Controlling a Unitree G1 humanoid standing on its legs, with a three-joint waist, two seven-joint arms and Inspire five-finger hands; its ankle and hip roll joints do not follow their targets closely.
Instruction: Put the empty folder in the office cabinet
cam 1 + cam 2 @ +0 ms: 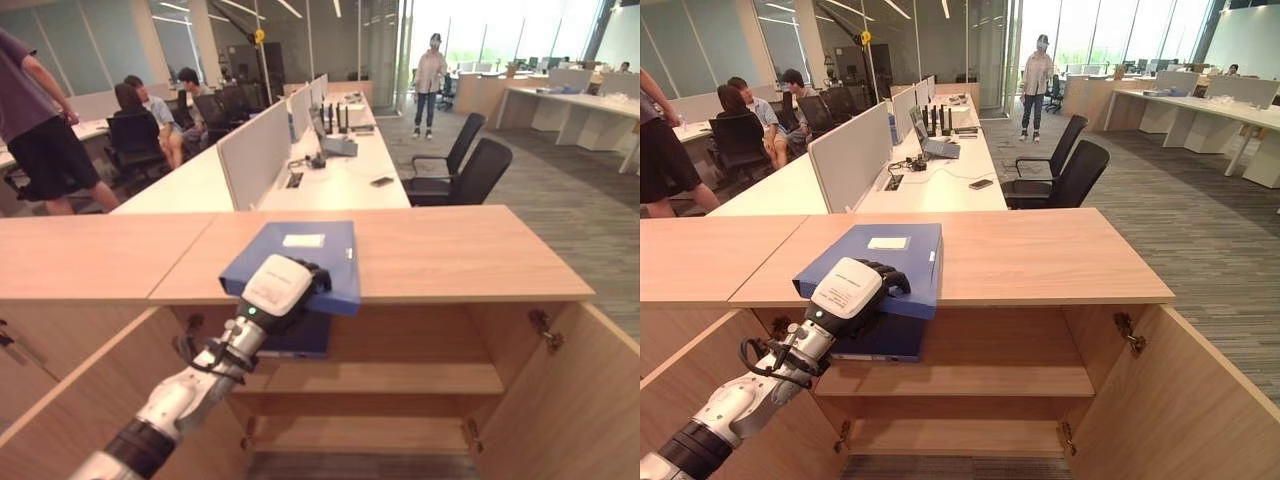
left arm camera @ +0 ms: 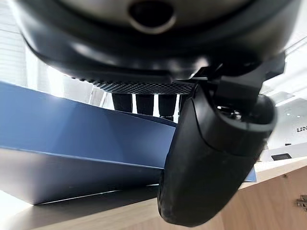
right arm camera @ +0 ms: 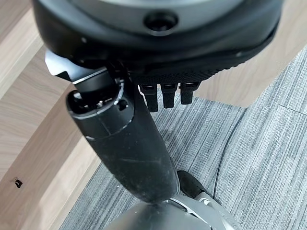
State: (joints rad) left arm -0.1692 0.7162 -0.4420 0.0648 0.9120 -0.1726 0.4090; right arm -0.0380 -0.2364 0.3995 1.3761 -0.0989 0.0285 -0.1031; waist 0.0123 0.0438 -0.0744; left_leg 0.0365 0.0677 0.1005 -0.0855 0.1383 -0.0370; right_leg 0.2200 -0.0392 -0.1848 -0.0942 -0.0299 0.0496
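In the left eye view, the left hand (image 1: 283, 288) grips the near edge of the blue folder (image 1: 305, 252), which lies on the cabinet (image 1: 450, 255) top and overhangs its front; the open shelves (image 1: 400, 378) sit below the hand. In the left wrist view, the fingers (image 2: 144, 103) rest over the folder and the thumb (image 2: 211, 153) under it. In the right wrist view, the right hand (image 3: 139, 72) hangs over grey carpet (image 3: 268, 158), fingers relaxed and holding nothing.
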